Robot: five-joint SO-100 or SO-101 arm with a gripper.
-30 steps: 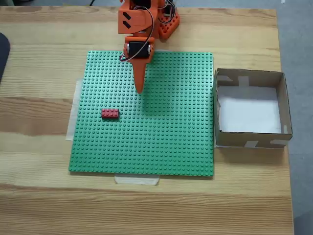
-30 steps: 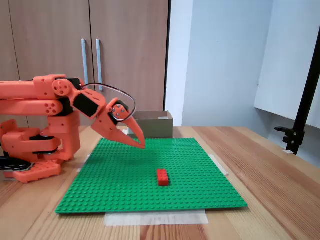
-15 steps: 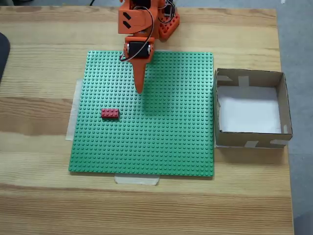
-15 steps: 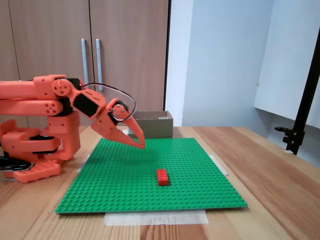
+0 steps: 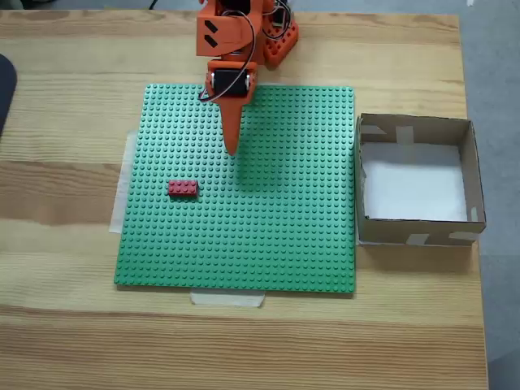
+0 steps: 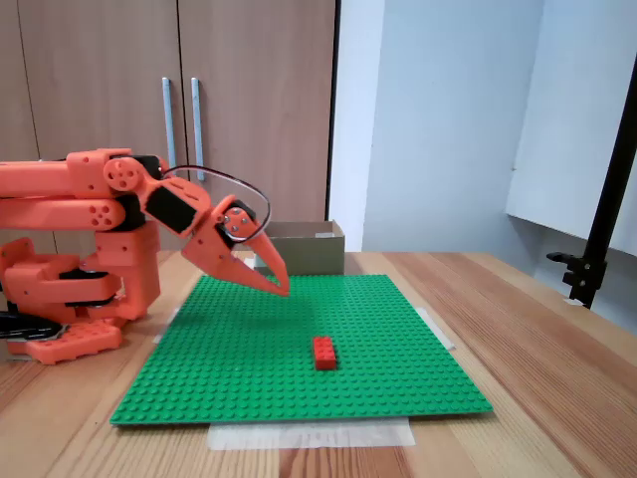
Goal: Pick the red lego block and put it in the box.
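The red lego block (image 5: 183,188) lies flat left of centre on the green baseplate (image 5: 268,236), well inside its edges, with bare studs all round. The orange arm's fingers (image 5: 231,146) — closed together, empty — hover above the plate's upper middle, apart from the block. The box (image 5: 417,180) sits open on the bench (image 5: 65,122), just beside the plate's right edge.

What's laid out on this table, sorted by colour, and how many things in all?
Red: 1, the red lego block
Green: 1, the studded baseplate
Brown: 1, the cardboard box
Orange: 1, the robot arm with its gripper
Total: 4
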